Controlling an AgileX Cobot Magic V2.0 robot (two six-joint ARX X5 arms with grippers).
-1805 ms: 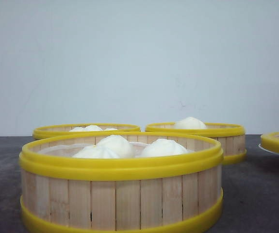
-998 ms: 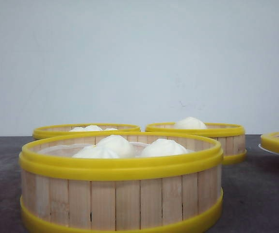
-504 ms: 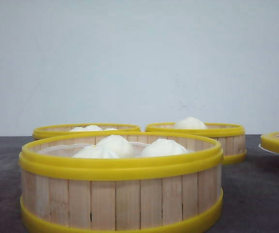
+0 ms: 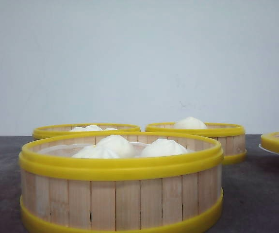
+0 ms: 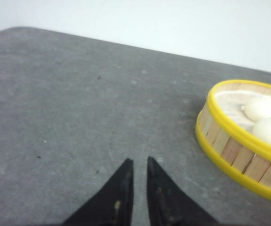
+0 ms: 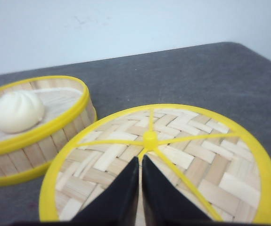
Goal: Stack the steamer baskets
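Three steamer baskets (image 4: 121, 187) unstacked — both grippers, left gripper (image 5: 138, 162) and right gripper (image 6: 140, 160), pressed nearly together, empty; fingers should spread wide before gripping a rim.

3 steamer baskets in the front view — near (image 4: 121, 182), back left (image 4: 86, 130), back right (image 4: 197, 138) — holding 3, at least 2, and 1 buns (image 4: 115, 144); plus 1 woven lid (image 6: 159, 162).
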